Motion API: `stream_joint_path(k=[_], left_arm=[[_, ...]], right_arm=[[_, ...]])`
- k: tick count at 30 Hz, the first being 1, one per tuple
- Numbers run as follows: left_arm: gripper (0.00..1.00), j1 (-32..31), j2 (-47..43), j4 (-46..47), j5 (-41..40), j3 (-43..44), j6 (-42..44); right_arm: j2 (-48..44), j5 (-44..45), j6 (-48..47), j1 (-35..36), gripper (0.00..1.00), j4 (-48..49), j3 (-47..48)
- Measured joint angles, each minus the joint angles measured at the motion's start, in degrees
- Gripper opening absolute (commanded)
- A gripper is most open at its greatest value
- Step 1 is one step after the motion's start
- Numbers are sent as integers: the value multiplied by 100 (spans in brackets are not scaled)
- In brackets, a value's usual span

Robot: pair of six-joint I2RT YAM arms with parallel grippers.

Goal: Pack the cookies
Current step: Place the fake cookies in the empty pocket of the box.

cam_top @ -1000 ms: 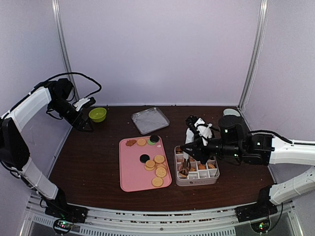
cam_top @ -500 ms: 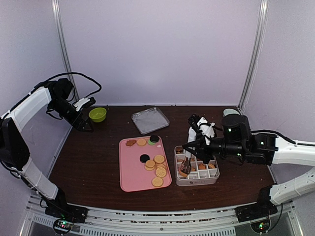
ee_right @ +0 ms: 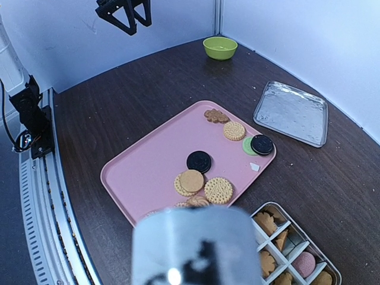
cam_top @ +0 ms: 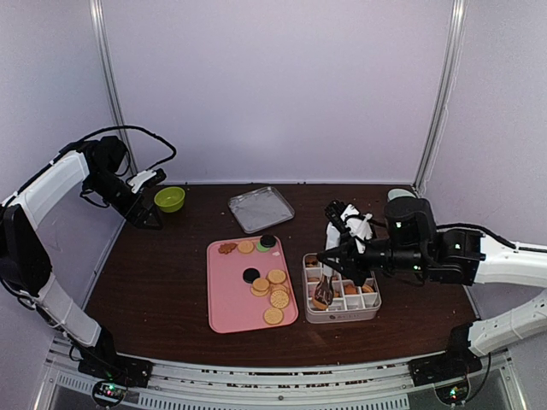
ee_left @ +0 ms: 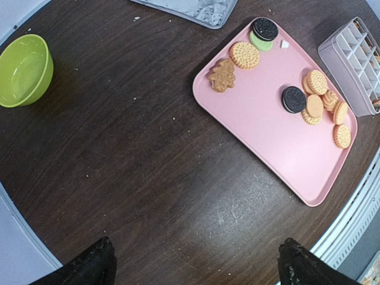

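Several cookies [cam_top: 275, 290] lie on a pink tray [cam_top: 226, 307]: golden rounds, two black rounds and a brown flower shape. They also show in the left wrist view [ee_left: 320, 107] and the right wrist view [ee_right: 205, 181]. More cookies sit in a divided box [cam_top: 342, 318], which the right wrist view also shows [ee_right: 332, 276]. My right gripper [cam_top: 338, 248] is shut on metal tongs [cam_top: 325, 278] whose tips reach into the box's left compartments. A blurred silver part of the tongs [ee_right: 196, 246] covers the lower middle of the right wrist view. My left gripper [ee_left: 193, 264] is open and empty at the far left.
A green bowl [cam_top: 169, 199] stands at the back left beside the left gripper. A silver lid [cam_top: 261, 208] lies behind the pink tray. White walls and metal posts close in the table. A metal rail runs along the near edge.
My right arm has drawn back slightly to the right, with the tongs still over the box. The left arm has not moved.
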Motion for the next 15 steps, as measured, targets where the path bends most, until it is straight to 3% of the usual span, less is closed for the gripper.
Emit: stream_joint_path(k=[13, 15], left_arm=[[98, 0, 0, -31, 2, 55, 0], [98, 0, 0, -50, 2, 63, 0]], right_arm=[[289, 492, -116, 393, 0, -61, 136], [321, 540, -114, 407, 6, -17, 136]])
